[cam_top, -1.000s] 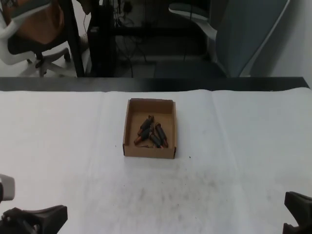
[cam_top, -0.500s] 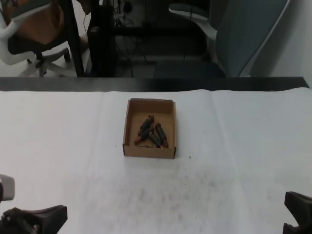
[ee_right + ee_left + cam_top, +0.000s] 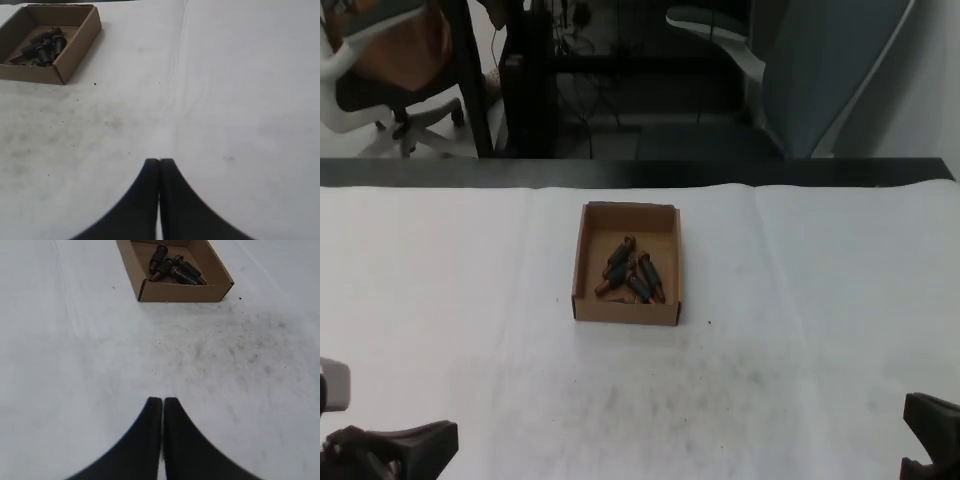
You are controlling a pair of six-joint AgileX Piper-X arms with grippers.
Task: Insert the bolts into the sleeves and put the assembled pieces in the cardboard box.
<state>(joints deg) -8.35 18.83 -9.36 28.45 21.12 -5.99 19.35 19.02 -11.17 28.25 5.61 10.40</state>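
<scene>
The cardboard box (image 3: 627,306) stands at the bench's middle with several dark assembled bolt-and-sleeve pieces (image 3: 631,272) lying in it. The box (image 3: 172,292) and its pieces (image 3: 172,269) lie well ahead of my left gripper (image 3: 163,405), which is shut with nothing between its fingers. My right gripper (image 3: 159,165) is likewise shut and empty, far from the box (image 3: 80,37) and the pieces (image 3: 42,46). Both arms sit at the near edge, one at the lower left (image 3: 390,450) and one at the lower right (image 3: 930,445).
White cloth (image 3: 800,300) covers the bench, with grey smudges in front of the box. Beyond the far edge stand office chairs (image 3: 390,70) and dark furniture.
</scene>
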